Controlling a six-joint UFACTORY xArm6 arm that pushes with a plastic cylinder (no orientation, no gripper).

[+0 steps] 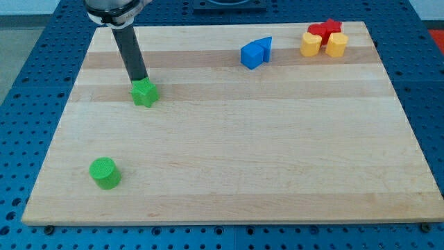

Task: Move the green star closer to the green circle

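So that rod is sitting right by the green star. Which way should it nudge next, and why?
Probably a short push toward the view's bottom and slightly left. My tip sits at the top edge of the green star, and the green circle lies below and a bit to the left, with bare board between them.

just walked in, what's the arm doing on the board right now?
The arm's rod has my tip right at the top edge of the green star, on its upper-left side, seemingly touching it. The green circle sits apart, toward the view's bottom left, so the star has yet to be pushed down toward it. Along the view's top, untouched, are two blue blocks and a cluster of a red star and another red block with two yellow blocks. All rest on the wooden board.
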